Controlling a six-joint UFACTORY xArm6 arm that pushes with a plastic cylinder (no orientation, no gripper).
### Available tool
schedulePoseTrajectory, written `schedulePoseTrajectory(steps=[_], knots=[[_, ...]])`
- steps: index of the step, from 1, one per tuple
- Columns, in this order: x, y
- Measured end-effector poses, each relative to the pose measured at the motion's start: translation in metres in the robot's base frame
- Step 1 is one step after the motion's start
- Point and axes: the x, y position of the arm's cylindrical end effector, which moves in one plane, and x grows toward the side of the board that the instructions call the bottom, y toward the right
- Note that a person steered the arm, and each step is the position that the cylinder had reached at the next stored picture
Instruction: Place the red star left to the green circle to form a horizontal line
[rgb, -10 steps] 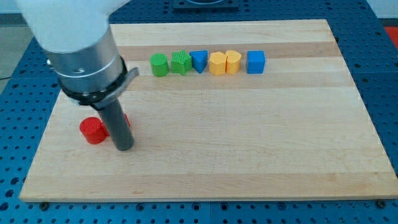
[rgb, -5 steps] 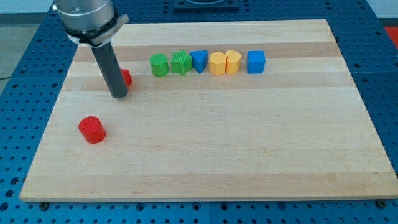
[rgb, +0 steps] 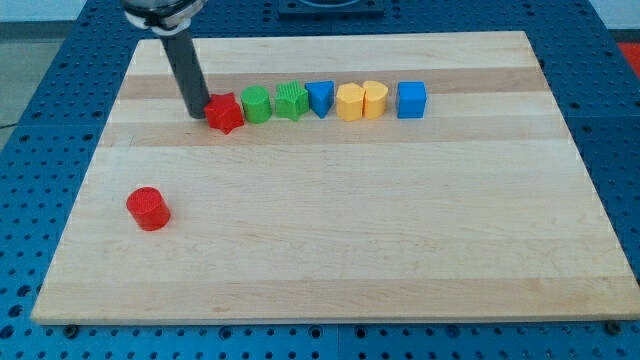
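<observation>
The red star lies at the left end of the row of blocks near the view's top, touching or almost touching the green circle on its right. It sits slightly lower than the circle. My tip is just left of the red star, against its left side. The dark rod rises from there toward the view's top left.
The row continues to the right with a green star, a blue triangle-like block, a yellow hexagon, a yellow heart-like block and a blue square. A red cylinder stands alone at the lower left of the wooden board.
My tip has moved toward the view's top, pushing the red star from beside the red cylinder up to the left side of the green circle. The red cylinder stayed put.
</observation>
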Motion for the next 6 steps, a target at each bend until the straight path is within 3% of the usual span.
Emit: schedulePoseTrajectory(steps=[1,3,4,6], knots=[[-0.003,-0.010],[0.060,-0.016],[0.062,0.008],[0.028,0.015]])
